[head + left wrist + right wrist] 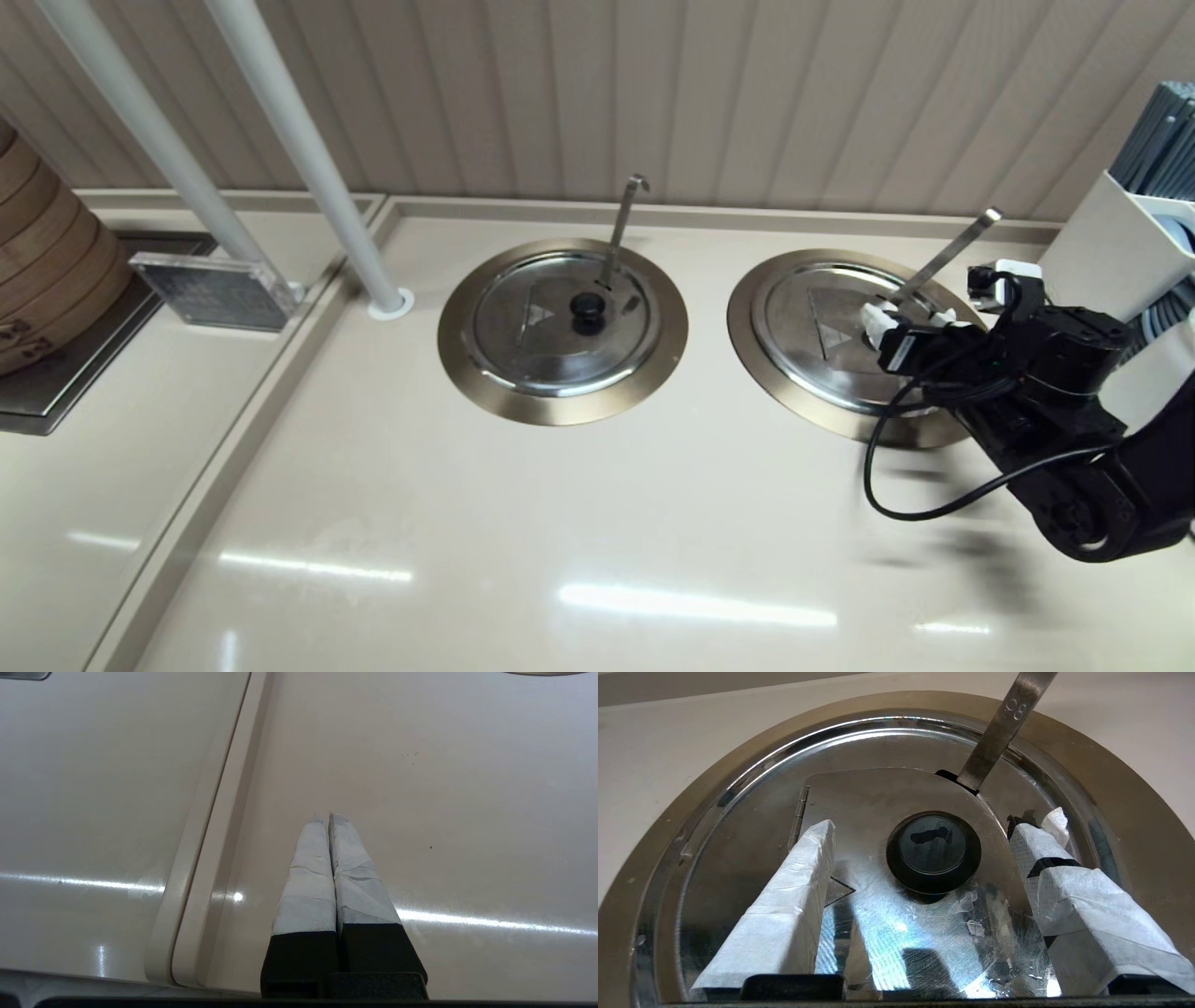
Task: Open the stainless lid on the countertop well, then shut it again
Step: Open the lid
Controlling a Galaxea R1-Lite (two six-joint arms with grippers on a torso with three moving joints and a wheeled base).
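Note:
The stainless lid (812, 327) lies flat in the countertop well, inside the wide bronze ring (744, 322), at the right of the counter. A flat-tipped straight ladle handle (948, 250) sticks out through its slot. My right gripper (910, 322) hovers over the lid and hides the knob in the head view. In the right wrist view the gripper (924, 828) is open, its taped fingers (803, 868) standing either side of the black knob (934, 851) without touching it. The lid (887, 788), its engraved triangle (838, 891) and the ring (1111, 788) show there. My left gripper (325, 817) is shut over bare counter.
The twin lid (563, 317) with a hook-tipped ladle handle (621, 229) sits in the middle well. Two white poles (308, 159) rise at the back left, beside a clear sign block (213, 291) and a bamboo steamer (47, 271). A white holder (1116, 243) stands behind my right arm.

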